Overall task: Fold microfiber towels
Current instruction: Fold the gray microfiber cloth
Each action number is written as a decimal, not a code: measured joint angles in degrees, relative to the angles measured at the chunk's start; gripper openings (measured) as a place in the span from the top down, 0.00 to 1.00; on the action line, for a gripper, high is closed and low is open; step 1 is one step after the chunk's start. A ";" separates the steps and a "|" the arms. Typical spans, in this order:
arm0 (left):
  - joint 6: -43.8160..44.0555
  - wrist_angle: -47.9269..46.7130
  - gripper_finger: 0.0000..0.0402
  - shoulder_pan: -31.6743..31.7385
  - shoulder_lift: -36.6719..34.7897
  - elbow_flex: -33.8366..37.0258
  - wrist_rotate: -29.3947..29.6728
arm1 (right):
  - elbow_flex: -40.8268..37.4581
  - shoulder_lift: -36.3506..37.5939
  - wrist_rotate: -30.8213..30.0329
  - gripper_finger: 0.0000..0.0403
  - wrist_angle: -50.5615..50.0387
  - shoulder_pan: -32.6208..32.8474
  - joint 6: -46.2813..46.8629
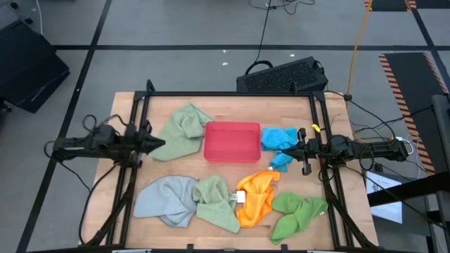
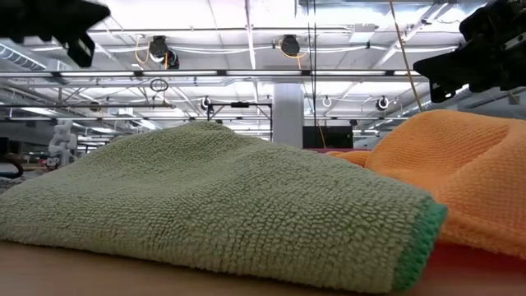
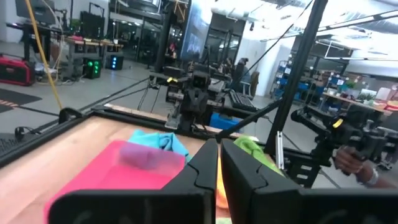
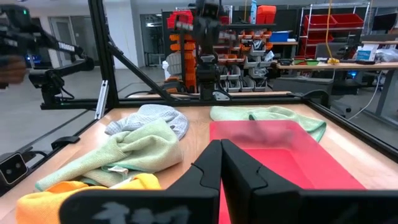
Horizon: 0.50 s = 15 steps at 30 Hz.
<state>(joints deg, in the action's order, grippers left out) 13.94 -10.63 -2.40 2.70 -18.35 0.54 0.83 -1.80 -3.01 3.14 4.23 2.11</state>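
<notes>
Six towels [image 1: 184, 129], one tray [image 1: 231, 141]

Nubby cloth towels [image 1: 211, 200], smooth wooden table [image 1: 211, 169]

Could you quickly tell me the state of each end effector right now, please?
Left end effector: closed, holding nothing, beside the sage green towel.
Right end effector: closed, holding nothing, by the bright blue towel.
</notes>
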 joint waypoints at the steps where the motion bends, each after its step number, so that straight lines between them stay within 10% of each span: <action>1: 0.12 -1.52 0.94 0.01 1.03 -2.32 0.12 | -0.01 0.02 -0.01 1.00 0.00 0.00 0.00; 15: 1.88 -32.25 0.94 0.01 30.49 -39.96 -3.92 | -0.01 0.00 -0.39 1.00 0.04 0.00 -7.74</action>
<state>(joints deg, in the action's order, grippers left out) 15.82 -42.88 -2.39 33.19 -58.32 -3.39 0.82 -1.80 -3.40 3.18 4.23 -5.63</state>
